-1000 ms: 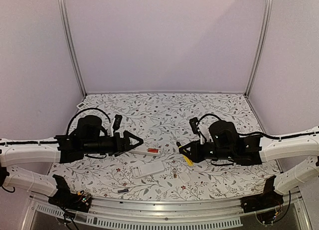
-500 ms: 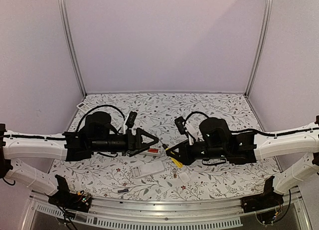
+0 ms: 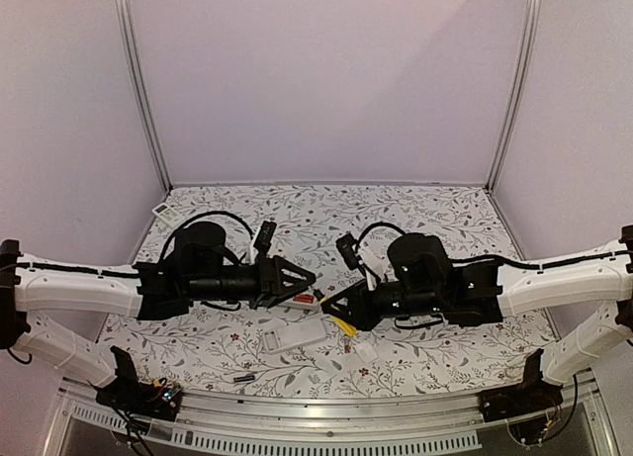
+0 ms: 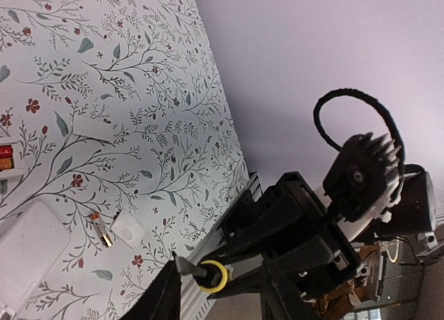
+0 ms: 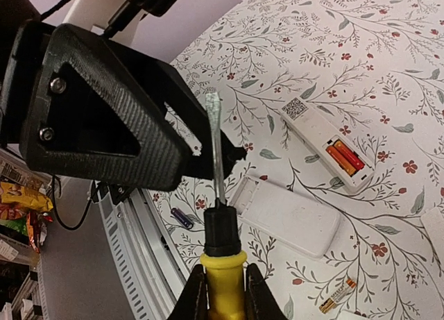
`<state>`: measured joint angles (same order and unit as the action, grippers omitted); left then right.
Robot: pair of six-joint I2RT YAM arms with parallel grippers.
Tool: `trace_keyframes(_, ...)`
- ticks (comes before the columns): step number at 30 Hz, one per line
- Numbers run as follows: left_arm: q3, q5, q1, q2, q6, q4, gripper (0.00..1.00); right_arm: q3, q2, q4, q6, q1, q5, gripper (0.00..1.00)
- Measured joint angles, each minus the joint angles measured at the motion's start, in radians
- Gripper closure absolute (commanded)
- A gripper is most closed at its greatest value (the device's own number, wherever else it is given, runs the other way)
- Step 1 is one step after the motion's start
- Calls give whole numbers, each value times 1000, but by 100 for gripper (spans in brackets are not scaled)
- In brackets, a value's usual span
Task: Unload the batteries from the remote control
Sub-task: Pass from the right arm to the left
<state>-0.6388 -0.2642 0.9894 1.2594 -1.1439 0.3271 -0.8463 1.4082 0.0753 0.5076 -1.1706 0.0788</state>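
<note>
Batteries point(image 5: 345, 157): we find two red-orange cells seated side by side in the open compartment at one end of the remote point(image 5: 312, 129). The remote lies flat on the table point(image 3: 445, 219), close to the tips of both grippers in the top view. We note a loose cell point(image 5: 333, 301), orange and black, lying on the table apart from the remote and just beside a small white cover point(image 4: 127, 230). A dark cell point(image 5: 178, 217) lies alone toward the near edge of the table. A second remote point(image 5: 284, 212), plain white, lies near the first, between it and the near edge, not touching it. The right gripper point(image 5: 223, 296) is clamped on the yellow handle of a screwdriver point(image 5: 216, 146), one finger on each side of the handle. The metal shaft points away from the wrist toward the left gripper point(image 3: 300, 278). In the right wrist view the shaft tip crosses in front of one black finger of the left gripper; we cannot tell whether the two touch. The left jaws stand partly open and do not grip anything. A second cover point(image 4: 92, 128) lies farther out on the table.
</note>
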Motion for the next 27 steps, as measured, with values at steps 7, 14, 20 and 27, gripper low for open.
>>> trace_keyframes(7, 0, 6, 0, 27, -19, 20, 79, 0, 3, 0, 0, -1, 10, 100)
trace_keyframes(14, 0, 15, 0, 38, -32, 21, 85, 0, 3, 0, -5, -2, 11, 100)
trace_keyframes(20, 0, 19, 0, 54, -50, 28, 100, 0, 3, -1, -8, -5, 11, 100)
trace_keyframes(27, -2, 34, 1, 52, -80, 46, 100, 3, 1, 11, -7, -7, 1, 54)
